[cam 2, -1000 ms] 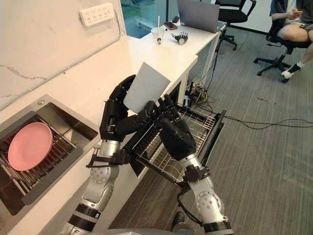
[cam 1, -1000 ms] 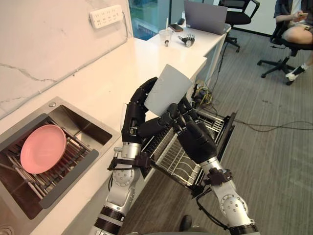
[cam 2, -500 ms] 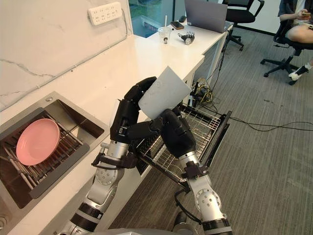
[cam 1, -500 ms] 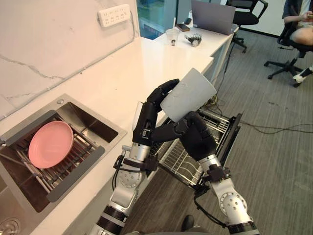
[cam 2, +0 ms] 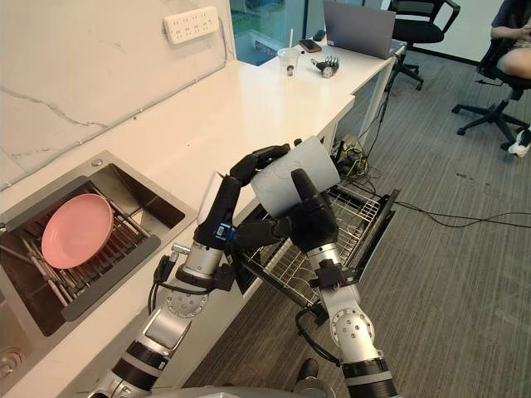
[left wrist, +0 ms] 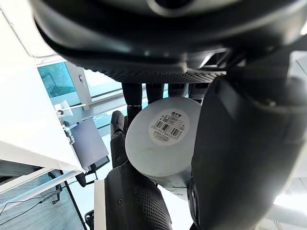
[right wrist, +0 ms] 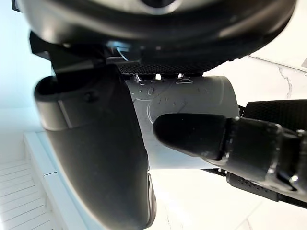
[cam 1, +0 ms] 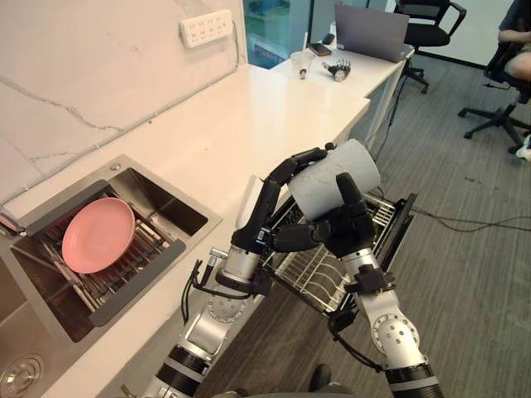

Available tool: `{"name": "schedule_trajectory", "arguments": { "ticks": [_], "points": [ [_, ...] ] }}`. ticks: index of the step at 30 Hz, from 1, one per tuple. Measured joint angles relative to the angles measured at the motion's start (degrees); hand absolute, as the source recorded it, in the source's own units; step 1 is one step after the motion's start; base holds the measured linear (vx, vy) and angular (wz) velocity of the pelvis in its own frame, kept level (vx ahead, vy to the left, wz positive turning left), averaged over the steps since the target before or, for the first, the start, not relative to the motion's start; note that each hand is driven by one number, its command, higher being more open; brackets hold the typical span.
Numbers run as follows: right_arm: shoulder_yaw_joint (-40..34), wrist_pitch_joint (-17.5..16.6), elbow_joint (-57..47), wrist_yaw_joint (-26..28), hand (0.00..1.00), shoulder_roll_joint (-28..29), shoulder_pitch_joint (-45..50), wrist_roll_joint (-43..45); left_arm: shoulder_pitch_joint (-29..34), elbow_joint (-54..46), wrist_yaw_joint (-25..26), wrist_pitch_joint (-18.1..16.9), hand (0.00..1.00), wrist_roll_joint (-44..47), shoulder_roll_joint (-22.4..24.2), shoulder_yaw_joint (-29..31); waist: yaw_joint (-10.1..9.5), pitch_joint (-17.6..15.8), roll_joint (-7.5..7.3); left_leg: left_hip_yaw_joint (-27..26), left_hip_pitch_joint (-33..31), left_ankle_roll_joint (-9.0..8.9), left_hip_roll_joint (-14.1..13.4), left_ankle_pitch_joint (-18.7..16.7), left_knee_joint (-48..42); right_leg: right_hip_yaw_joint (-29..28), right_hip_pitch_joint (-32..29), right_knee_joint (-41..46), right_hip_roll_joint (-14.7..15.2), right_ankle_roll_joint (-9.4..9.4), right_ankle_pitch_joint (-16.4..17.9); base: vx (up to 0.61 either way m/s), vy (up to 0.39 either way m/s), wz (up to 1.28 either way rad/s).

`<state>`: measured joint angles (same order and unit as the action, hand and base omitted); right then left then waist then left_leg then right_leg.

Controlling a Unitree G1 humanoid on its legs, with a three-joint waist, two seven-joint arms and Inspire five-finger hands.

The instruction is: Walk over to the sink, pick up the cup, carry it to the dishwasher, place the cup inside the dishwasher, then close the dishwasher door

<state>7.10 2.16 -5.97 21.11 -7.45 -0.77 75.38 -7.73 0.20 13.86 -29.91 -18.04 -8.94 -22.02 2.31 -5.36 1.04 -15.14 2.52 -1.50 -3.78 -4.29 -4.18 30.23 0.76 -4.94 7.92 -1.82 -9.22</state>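
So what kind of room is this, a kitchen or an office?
Probably a kitchenette in an office: a counter with a sink holding a pink plate, a pulled-out dishwasher rack below it, and a desk with a laptop beyond.

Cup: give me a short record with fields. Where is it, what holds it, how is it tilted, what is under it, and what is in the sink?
cup: grey cup, held in the air, not yet in the dishwasher
held by: left hand and right hand, both curled round it
orientation: tilted nearly onto its side
below it: dishwasher rack, pulled out beside the counter
sink: pink plate lying on the grid in the sink
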Motion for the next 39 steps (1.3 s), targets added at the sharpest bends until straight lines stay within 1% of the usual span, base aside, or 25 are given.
{"name": "schedule_trajectory", "arguments": {
  "ticks": [1,7,9,11,14,15,17,20,23,25,26,27,28,29,30,31,32,34,35,37,38,39],
  "points": [
    [0.02,0.00,0.00,-0.01,0.00,-0.20,-0.18,0.00,-0.19,0.00,0.08,0.00,0.00,-0.04,-0.25,-0.06,0.01,0.00,0.00,0.10,-0.05,-0.01,0.01,0.02,0.00,-0.15,0.00,0.00,0.02,-0.02,-0.02,0.01,0.034,0.04],
    [0.56,-0.34,0.02,-1.21,0.00,-0.53,-1.21,-0.01,-0.41,-0.19,2.24,-0.62,0.00,-1.23,-1.05,-0.81,-0.07,0.00,0.00,0.54,-0.61,-0.02,0.11,0.23,-0.05,-1.79,-0.39,0.00,0.17,-0.11,-0.07,0.01,0.037,0.04],
    [1.42,-1.78,0.02,-2.31,0.00,-0.56,-1.42,-0.07,-0.50,-0.68,2.41,-0.67,0.00,-1.29,-1.30,-0.99,-0.06,0.01,0.01,0.61,-0.89,-0.07,0.12,0.38,-0.11,-1.77,-0.63,0.00,0.19,-0.12,-0.08,0.00,0.000,0.00],
    [2.73,-4.29,0.02,-3.94,0.00,-0.34,-1.45,-0.28,-0.90,-0.68,2.55,-0.56,0.00,-1.30,-1.24,-1.69,-0.08,0.01,0.01,0.65,-0.94,-0.08,0.12,0.42,-0.12,-1.77,-0.63,0.00,0.18,-0.12,-0.08,0.00,0.016,0.00],
    [3.83,-6.84,0.01,-4.67,0.00,-0.23,-1.55,-0.35,-1.09,-0.68,3.39,-0.32,0.00,-1.29,-1.17,-2.27,-0.09,0.03,0.03,0.66,-0.94,-0.07,0.12,0.44,-0.13,-1.79,-0.62,0.00,0.19,-0.13,-0.09,-0.01,0.022,0.00],
    [4.48,-7.95,0.01,-4.95,0.00,-0.24,-1.63,-0.32,-1.09,-0.68,3.58,-0.23,1.00,-1.25,-1.09,-2.31,-0.02,0.03,0.03,0.65,-0.94,-0.07,0.11,0.44,-0.15,-1.82,-0.62,0.00,0.18,-0.13,-0.09,0.00,0.000,0.00],
    [5.04,-9.16,0.01,-5.31,0.00,-0.08,-1.64,-0.29,-1.14,-0.68,3.68,-0.19,1.00,-1.14,-1.12,-2.44,-0.03,0.05,0.06,0.66,-0.96,-0.08,0.06,0.46,-0.16,-1.82,-0.62,0.00,0.13,-0.13,-0.09,-0.01,0.017,0.00],
    [6.71,-12.52,0.00,-6.75,0.00,0.33,-2.06,-0.30,-1.14,-0.68,3.57,0.26,1.00,-0.18,-1.09,-3.12,-0.09,0.09,0.09,0.67,-0.97,-0.11,0.05,0.49,-0.16,-1.83,-0.63,-0.01,0.13,-0.13,-0.09,0.00,0.011,0.00],
    [7.53,-15.99,-0.02,-9.22,0.00,1.53,-2.43,-0.59,-1.08,-0.68,2.35,0.86,1.00,2.58,-1.05,-4.42,-0.20,0.29,0.13,0.67,-1.02,-0.12,0.05,0.50,-0.15,-1.85,-0.70,-0.01,0.13,-0.13,-0.09,0.00,0.032,0.00],
    [7.42,-19.79,-0.02,-11.79,0.00,2.96,-3.41,-0.69,-0.70,-0.68,0.92,0.83,1.00,3.56,-0.79,-5.59,-0.22,0.42,0.16,0.65,-1.06,-0.14,0.08,0.53,-0.14,-1.87,-0.78,-0.01,0.13,-0.13,-0.09,0.01,0.039,0.00],
    [7.38,-21.03,-0.03,-12.38,0.00,3.37,-3.68,-0.74,-0.41,-0.68,0.65,0.83,1.00,3.62,-0.63,-5.66,-0.22,0.47,0.18,0.64,-1.05,-0.14,0.09,0.54,-0.14,-1.88,-0.79,-0.01,0.13,-0.13,-0.09,0.01,0.040,-0.01],
    [6.67,-24.18,-0.23,-14.01,0.00,4.61,-4.51,-1.14,0.59,-0.59,-0.12,0.98,1.00,5.15,-0.22,-5.65,-0.18,0.56,0.31,0.58,-0.99,-0.16,0.10,0.56,-0.15,-1.97,-0.81,-0.01,0.13,-0.13,-0.09,0.01,0.033,-0.02],
    [4.92,-27.33,-0.65,-15.80,0.00,5.86,-5.57,-1.79,1.74,-0.34,-0.59,1.26,1.00,6.82,0.04,-5.57,-0.17,0.61,0.39,0.56,-0.97,-0.15,0.11,0.59,-0.15,-1.99,-0.82,-0.01,0.14,-0.14,-0.09,0.01,0.033,-0.01],
    [3.67,-28.96,-1.09,-17.21,0.00,6.48,-6.07,-3.01,2.28,-0.17,-1.03,1.47,1.00,7.51,0.00,-5.54,-0.18,0.62,0.41,0.56,-0.97,-0.14,0.12,0.60,-0.14,-1.99,-0.83,-0.01,0.14,-0.14,-0.09,0.00,0.032,0.01],
    [0.62,-31.38,-1.81,-18.95,0.00,7.13,-7.08,-4.72,3.56,0.09,-1.54,1.89,1.00,8.58,-0.17,-5.36,-0.30,0.63,0.42,0.57,-0.96,-0.11,0.13,0.65,-0.10,-1.98,-0.83,-0.01,0.15,-0.16,-0.10,0.00,0.000,0.00],
    [-1.09,-32.57,-1.97,-20.40,0.00,7.13,-7.57,-6.78,4.26,0.09,-1.85,2.12,1.00,9.21,-0.23,-5.21,-0.31,0.63,0.42,0.57,-0.95,-0.08,0.17,0.67,-0.07,-1.98,-0.83,-0.01,0.18,-0.18,-0.11,0.00,0.036,0.02],
    [-6.09,-34.90,-2.65,-24.39,0.00,6.78,-8.05,-11.53,5.58,0.09,-2.97,2.60,1.00,10.34,-0.29,-4.72,-0.60,0.63,0.42,0.59,-0.92,-0.03,0.25,0.73,0.00,-1.98,-0.83,-0.01,0.26,-0.23,-0.15,0.00,0.000,0.00],
    [-12.18,-37.01,-2.93,-28.10,0.00,6.31,-8.05,-15.12,6.16,0.06,-4.61,3.15,1.00,11.70,-0.33,-3.69,-0.77,0.65,0.46,0.59,-0.91,0.04,0.37,0.79,0.04,-1.98,-0.83,-0.01,0.38,-0.31,-0.20,0.00,0.000,0.00],
    [-15.89,-37.90,-2.93,-30.47,0.00,5.85,-7.92,-16.93,6.26,-0.01,-6.41,3.68,1.00,13.28,-0.32,-2.73,-0.64,0.72,0.57,0.59,-0.91,0.08,0.44,0.81,0.07,-1.99,-0.83,-0.01,0.47,-0.37,-0.24,0.00,0.000,0.00],
    [-20.04,-38.80,-2.93,-32.63,0.00,4.99,-7.36,-18.37,6.52,-0.27,-9.70,4.20,1.00,17.14,-0.34,-1.80,-0.15,0.89,0.85,0.59,-0.93,0.09,0.54,0.82,0.13,-1.99,-0.82,-0.01,0.61,-0.46,-0.31,0.00,0.000,0.00],
    [-21.01,-38.97,-2.93,-33.11,0.00,4.89,-7.22,-18.83,6.80,-0.74,-11.19,4.65,1.00,19.22,-0.34,-1.75,0.14,0.94,0.95,0.58,-0.94,0.10,0.56,0.81,0.20,-2.00,-0.82,-0.01,0.64,-0.48,-0.32,0.00,0.000,0.00],
    [-22.48,-39.49,-2.93,-33.86,0.00,4.73,-6.56,-19.52,7.31,-1.82,-13.82,5.66,1.00,22.71,-0.27,-1.88,0.43,1.02,1.07,0.53,-0.91,0.11,0.56,0.80,0.24,-2.07,-0.82,-0.01,0.65,-0.50,-0.32,0.00,0.000,0.00]
  ]
}}
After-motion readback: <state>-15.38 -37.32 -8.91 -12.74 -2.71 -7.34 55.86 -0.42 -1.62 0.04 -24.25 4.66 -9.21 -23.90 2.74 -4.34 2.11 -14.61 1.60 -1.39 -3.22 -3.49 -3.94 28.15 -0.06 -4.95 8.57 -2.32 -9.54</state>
